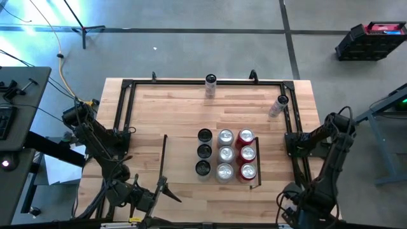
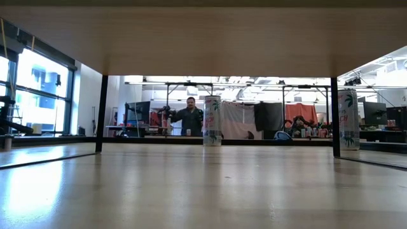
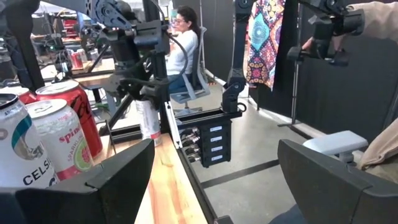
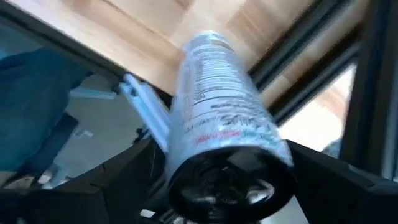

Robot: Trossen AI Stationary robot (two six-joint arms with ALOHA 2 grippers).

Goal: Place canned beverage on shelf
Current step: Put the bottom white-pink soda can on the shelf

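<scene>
Nine cans (image 1: 226,154) stand three by three at the right end of the shelf (image 1: 181,162), just below the middle of the high view: a black column, a silver one, then a red one against the right rail. The shelf's left part is bare wood. Two tall cans stand apart from it, one (image 1: 210,83) at the top-centre edge of the tabletop (image 1: 146,114), the other (image 1: 280,105) at the upper right by the black frame (image 1: 121,108). The left hand (image 1: 166,191) sits at the lower left of the high view, near the shelf's left rail, its fingers apart and holding nothing. The right hand (image 4: 221,146) is at the lower right corner of that view. Its fingers are spread wide with a white can (image 4: 217,118) between them, dark end toward the wrist camera. I cannot tell whether they press it.
</scene>
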